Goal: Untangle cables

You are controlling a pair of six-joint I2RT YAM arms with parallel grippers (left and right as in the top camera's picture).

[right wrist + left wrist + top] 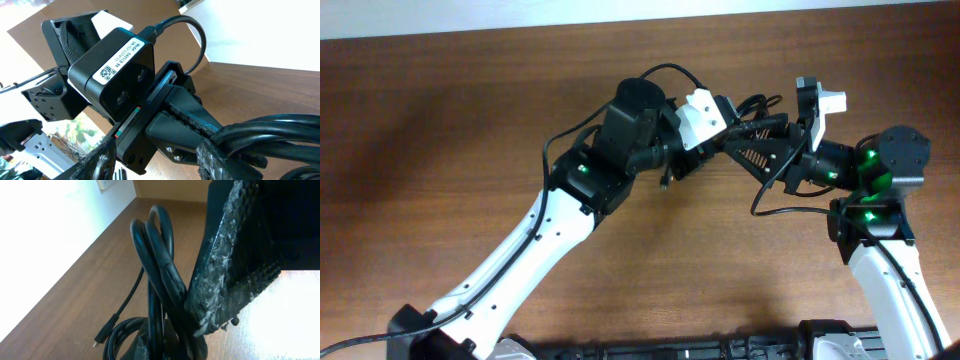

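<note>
The cables (758,103) are a bundle of thin black cords held above the table where my two grippers meet. In the left wrist view the cables (159,255) rise as tight loops from between my left fingers (162,347), which are shut on them. One plug end (101,337) hangs free over the wood and also shows in the overhead view (664,183). My right gripper (756,142) has its fingers partly open (152,162). The cables (272,129) lie across its right-hand finger, and one of its padded fingers (235,255) presses against the loops.
The brown wooden table (440,130) lies under both arms. My left wrist camera box (112,70) sits very close in front of my right gripper. A thicker black cable (765,205) loops down near the right arm.
</note>
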